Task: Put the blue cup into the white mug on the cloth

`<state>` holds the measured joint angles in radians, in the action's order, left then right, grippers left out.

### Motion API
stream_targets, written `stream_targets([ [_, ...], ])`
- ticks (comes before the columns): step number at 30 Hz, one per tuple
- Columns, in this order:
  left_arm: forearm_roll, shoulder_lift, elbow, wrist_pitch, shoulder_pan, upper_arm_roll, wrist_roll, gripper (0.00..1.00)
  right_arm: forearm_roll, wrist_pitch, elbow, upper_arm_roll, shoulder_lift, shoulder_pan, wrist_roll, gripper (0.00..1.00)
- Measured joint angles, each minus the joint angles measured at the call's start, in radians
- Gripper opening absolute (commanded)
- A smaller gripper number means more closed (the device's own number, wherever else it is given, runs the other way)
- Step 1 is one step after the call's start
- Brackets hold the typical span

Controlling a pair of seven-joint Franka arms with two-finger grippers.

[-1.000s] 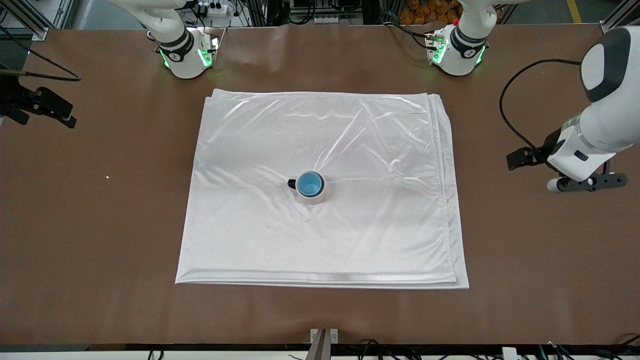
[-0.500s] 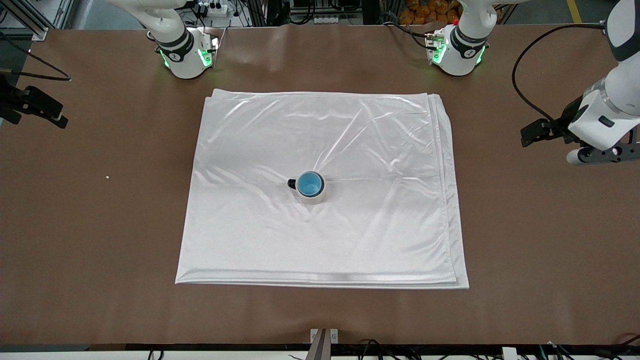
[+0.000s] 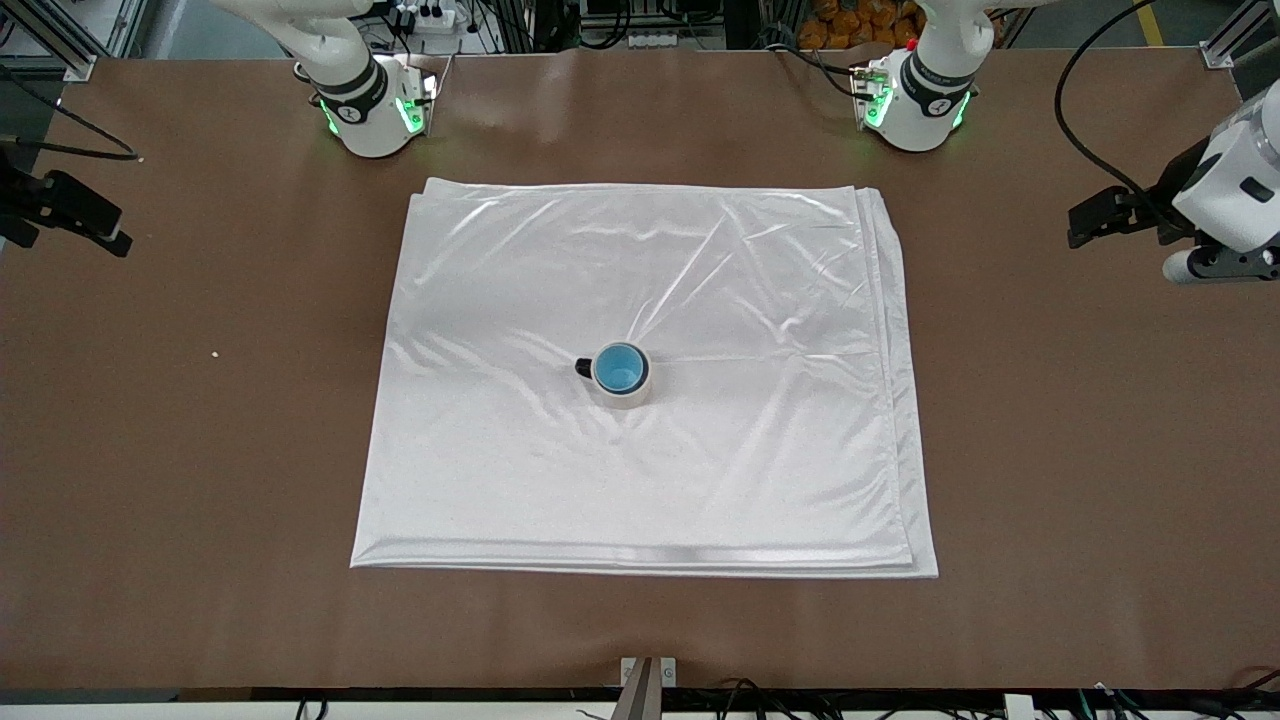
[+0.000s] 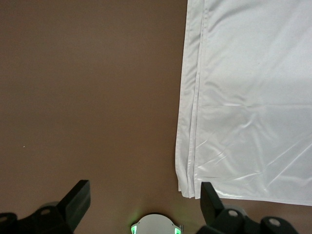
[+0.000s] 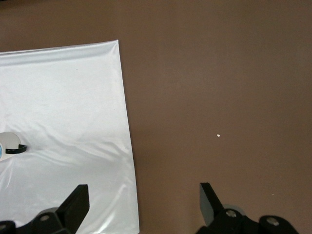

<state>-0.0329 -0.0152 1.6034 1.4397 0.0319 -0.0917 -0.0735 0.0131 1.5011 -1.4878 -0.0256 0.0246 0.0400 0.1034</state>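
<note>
Blue cup (image 3: 619,367) nested upright inside white mug (image 3: 632,392), mid-cloth (image 3: 640,470); cup's outer wall hidden by the mug. Left gripper (image 4: 141,204) empty, fingers spread wide, over bare table (image 3: 1100,450) just off the cloth's edge, well apart from the mug. Right gripper (image 5: 142,207) likewise spread and empty, mostly cut off in front view, mug only partly visible from its wrist.

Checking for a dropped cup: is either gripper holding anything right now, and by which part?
Nothing is held. The left gripper and right gripper are both open over bare table; the blue cup sits inside the white mug.
</note>
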Motion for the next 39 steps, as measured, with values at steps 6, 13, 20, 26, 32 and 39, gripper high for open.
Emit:
stream_targets([
  [6, 0.000, -0.036, 0.052, -0.009, 0.010, 0.002, 0.014, 1.00, 0.000, 0.000, 0.000, 0.004, -0.001, 0.000, 0.003, 1.00],
  [13, 0.000, -0.041, 0.099, -0.007, 0.010, 0.002, 0.014, 1.00, 0.000, 0.000, 0.000, 0.015, -0.003, 0.014, 0.004, 1.00],
  [20, -0.001, -0.041, 0.120, 0.013, 0.011, 0.002, 0.014, 1.00, 0.000, 0.000, 0.000, 0.016, -0.003, 0.021, 0.005, 1.00],
  [26, -0.016, -0.041, 0.136, 0.111, 0.012, 0.002, 0.014, 1.00, 0.000, 0.001, 0.000, 0.020, -0.003, 0.027, 0.005, 1.00],
  [32, -0.033, -0.039, 0.154, 0.192, 0.012, 0.002, 0.039, 1.00, 0.000, 0.001, 0.000, 0.020, -0.003, 0.028, 0.005, 1.00],
  [39, -0.033, -0.036, 0.156, 0.216, 0.013, 0.002, 0.090, 1.00, 0.000, 0.001, 0.000, 0.020, -0.003, 0.028, 0.005, 1.00],
])
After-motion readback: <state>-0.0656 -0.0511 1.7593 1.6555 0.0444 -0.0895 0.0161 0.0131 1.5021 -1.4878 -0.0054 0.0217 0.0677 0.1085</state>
